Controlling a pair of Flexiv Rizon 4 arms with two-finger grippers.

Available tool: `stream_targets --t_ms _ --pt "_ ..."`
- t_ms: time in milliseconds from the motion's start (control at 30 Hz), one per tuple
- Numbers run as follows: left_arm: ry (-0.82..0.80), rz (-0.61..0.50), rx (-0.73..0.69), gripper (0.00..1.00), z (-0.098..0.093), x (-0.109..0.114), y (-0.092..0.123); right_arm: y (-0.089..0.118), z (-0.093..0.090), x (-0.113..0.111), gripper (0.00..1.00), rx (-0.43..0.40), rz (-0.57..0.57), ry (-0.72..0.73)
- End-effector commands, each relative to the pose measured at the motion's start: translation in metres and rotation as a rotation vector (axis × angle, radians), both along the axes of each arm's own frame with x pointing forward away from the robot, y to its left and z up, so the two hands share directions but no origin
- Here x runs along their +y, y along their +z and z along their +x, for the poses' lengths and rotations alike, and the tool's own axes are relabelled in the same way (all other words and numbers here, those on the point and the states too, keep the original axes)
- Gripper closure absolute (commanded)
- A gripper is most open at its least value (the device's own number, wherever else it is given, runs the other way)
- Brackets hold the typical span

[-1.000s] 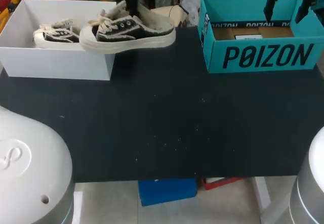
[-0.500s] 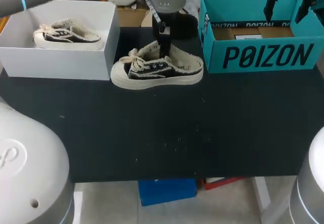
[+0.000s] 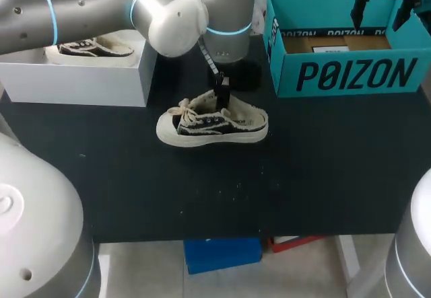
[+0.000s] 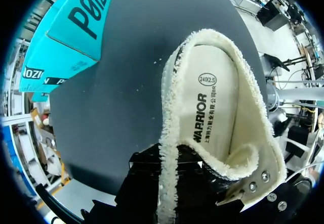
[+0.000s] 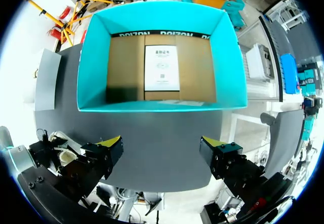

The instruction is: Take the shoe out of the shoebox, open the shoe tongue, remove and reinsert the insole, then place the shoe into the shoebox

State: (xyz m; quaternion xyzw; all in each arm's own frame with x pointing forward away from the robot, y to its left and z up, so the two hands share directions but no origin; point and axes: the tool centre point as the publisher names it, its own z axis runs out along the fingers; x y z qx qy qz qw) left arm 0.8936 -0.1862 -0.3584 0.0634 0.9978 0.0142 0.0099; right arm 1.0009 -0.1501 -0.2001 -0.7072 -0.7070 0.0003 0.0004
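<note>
So the left gripper [image 3: 221, 95] has its fingers clamped on the shoe [image 3: 212, 122] collar near the teal shoebox [image 3: 347, 76]; right gripper [image 5: 159, 150] fingers are apart above it.

Sneakers, black and cream: two. These are the centre sneaker [image 3: 212, 122] and the upper-left sneaker [image 3: 91, 48]. Shoeboxes: two, namely white shoebox [image 3: 74, 83] and teal shoebox [image 3: 286, 76]. Tools: two, namely left tool [image 3: 221, 96] and right tool [image 5: 161, 144].

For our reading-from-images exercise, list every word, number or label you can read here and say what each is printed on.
"POIZON": front wall of the teal shoebox, and smaller along its inner rim band.
"WARRIOR": the insole of the shoe.
"240(2.5)": in an oval on the same insole.
Small characters beside "WARRIOR": too small to read.
White label on the teal shoebox's floor: too small to read.
</note>
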Motion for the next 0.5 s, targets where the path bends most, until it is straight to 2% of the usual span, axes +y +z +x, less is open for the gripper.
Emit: stream_targets --t_ms 33,333,400,433,467,500 --pt "-0.018 0.015 0.004 1.0 0.004 -0.005 -0.032 0.0 0.0 0.0 0.0 0.001 0.0 0.0" --pt "-0.045 0.01 0.02 1.0 0.009 -0.002 -0.055 0.0 0.0 0.0 0.0 0.001 0.0 0.0" --pt "-0.076 -0.019 0.0 1.0 0.01 -0.001 -0.058 0.0 0.0 0.0 0.0 0.001 0.0 0.0" --pt "-0.096 0.005 -0.01 0.97 0.011 -0.002 -0.058 0.0 0.0 0.0 0.0 0.001 0.0 0.0" --pt "-0.098 0.002 -0.012 0.7 0.013 -0.003 -0.057 0.0 0.0 0.0 0.0 0.001 0.0 0.0" --pt "-0.101 -0.012 -0.013 0.51 0.014 -0.002 -0.054 0.0 0.0 0.0 0.0 0.001 0.0 0.0"
